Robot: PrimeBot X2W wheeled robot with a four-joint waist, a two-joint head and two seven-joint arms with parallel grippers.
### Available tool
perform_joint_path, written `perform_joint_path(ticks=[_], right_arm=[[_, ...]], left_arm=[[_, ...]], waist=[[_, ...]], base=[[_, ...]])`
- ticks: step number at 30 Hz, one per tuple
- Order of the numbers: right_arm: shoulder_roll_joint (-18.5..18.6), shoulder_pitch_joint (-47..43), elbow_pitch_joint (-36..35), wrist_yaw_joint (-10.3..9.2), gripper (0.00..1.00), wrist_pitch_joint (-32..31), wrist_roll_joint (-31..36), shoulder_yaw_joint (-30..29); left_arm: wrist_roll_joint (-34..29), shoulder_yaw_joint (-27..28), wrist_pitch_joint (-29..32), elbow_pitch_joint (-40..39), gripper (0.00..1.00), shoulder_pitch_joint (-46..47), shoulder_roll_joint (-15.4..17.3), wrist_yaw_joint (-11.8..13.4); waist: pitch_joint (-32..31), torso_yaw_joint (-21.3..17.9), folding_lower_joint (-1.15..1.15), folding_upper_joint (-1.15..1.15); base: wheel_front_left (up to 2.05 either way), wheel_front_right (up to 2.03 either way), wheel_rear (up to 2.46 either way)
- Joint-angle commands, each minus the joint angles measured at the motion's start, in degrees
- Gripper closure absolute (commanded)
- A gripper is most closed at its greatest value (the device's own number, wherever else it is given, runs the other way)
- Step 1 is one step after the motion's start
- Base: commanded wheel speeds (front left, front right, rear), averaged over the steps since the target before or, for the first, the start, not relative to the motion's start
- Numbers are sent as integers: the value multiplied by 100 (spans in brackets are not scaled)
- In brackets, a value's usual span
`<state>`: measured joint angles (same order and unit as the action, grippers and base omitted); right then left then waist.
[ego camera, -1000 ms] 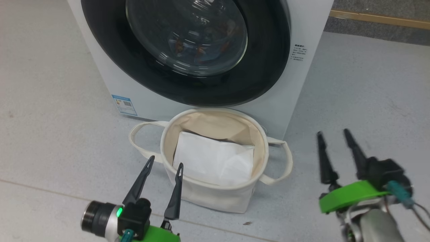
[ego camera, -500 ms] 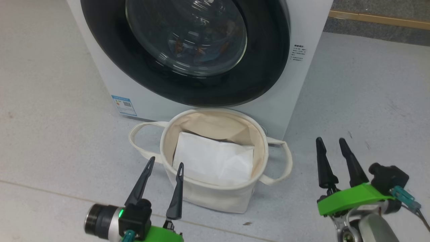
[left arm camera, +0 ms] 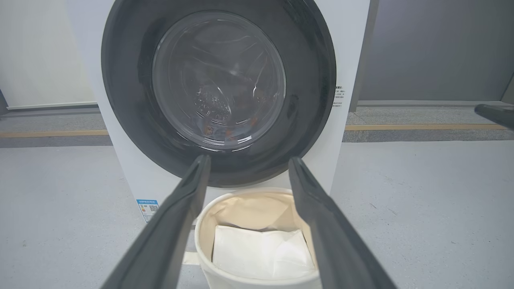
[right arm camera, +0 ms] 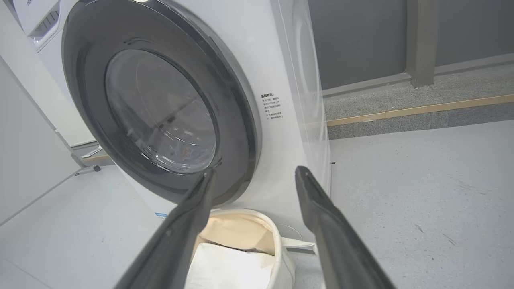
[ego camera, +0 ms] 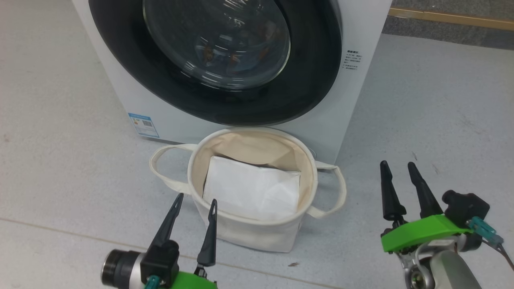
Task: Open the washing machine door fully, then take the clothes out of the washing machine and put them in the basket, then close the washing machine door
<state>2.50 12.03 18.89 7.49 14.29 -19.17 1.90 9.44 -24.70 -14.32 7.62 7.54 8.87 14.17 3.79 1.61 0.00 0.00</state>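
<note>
From the head we look forward and steeply down onto the lower front of the washing machine [ego camera: 346, 86] and into the basket [ego camera: 249, 237] standing before it, from fairly near. Our left wrist camera sits low and close, facing the washing machine door [left arm camera: 120, 100] almost square on. Our right wrist camera is low too, off to the right, looking slantwise across that door. All three views share the door, the basket and the printed text [right arm camera: 272, 106].

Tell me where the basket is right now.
In the head view the basket stands on the floor at centre, directly before the washing machine and below its door, just beyond the left gripper.
</note>
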Motion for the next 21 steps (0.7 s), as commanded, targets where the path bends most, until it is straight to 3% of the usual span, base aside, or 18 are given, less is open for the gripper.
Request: perform_joint_path(ticks=[1, 21], right_arm=[[38, 228, -213, 0, 0, 71, 45, 80], [38, 178, -251, 0, 0, 71, 119, 69]], left_arm=[[18, 189, -68, -144, 0, 165, 2, 52], [38, 56, -56, -46, 0, 180, -1, 73]], waist=[[1, -1, 0, 0], [-22, -6, 0, 0]], base=[[0, 0, 0], [0, 0, 0]])
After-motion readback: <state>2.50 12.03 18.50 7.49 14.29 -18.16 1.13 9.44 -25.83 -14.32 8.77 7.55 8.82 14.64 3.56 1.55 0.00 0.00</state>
